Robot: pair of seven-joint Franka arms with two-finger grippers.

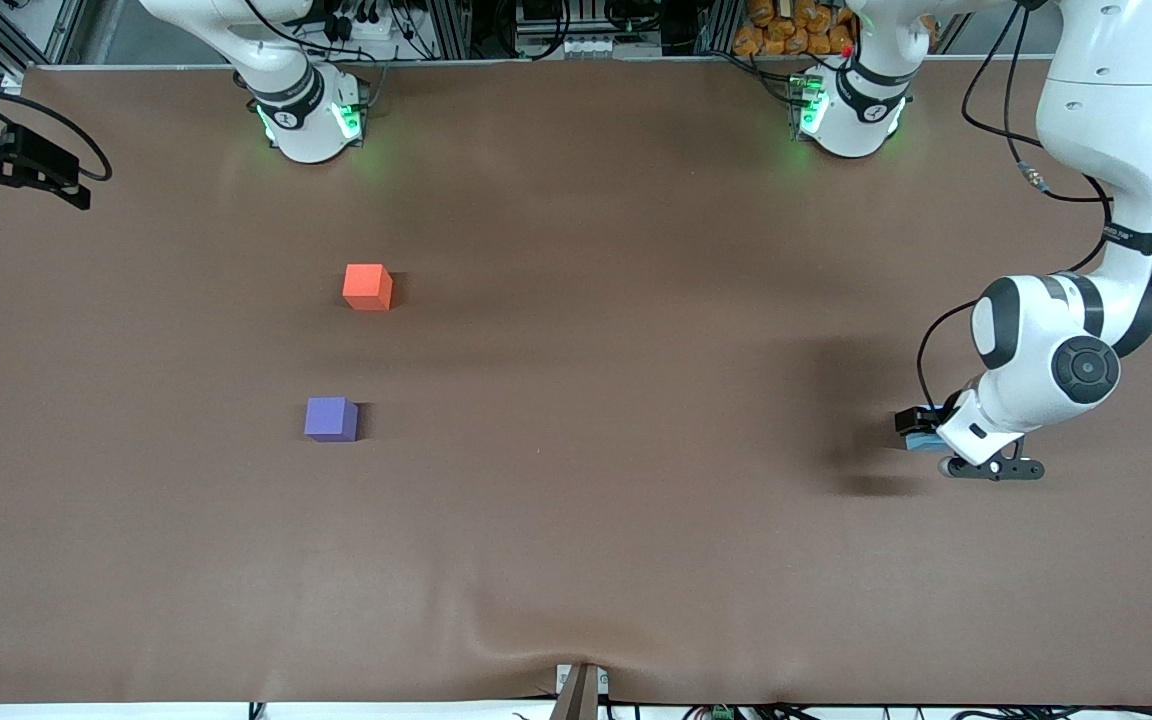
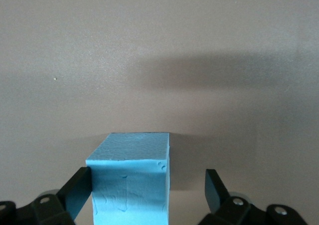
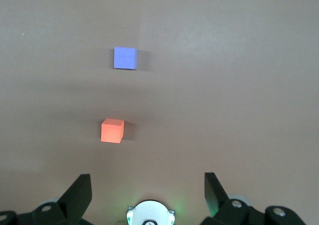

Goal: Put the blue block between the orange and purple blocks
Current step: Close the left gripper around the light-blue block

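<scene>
The blue block rests on the table at the left arm's end; it shows at the bottom middle of the left wrist view. My left gripper is down around it, open: one finger touches a side of the block, the other stands apart from it. The orange block and the purple block sit toward the right arm's end, the purple one nearer the front camera, with a gap between them. Both show in the right wrist view, orange and purple. My right gripper waits open and empty, high over its own base.
The brown table cover has a wrinkle at its front edge. The two arm bases stand at the far edge. My right gripper juts in at the right arm's end.
</scene>
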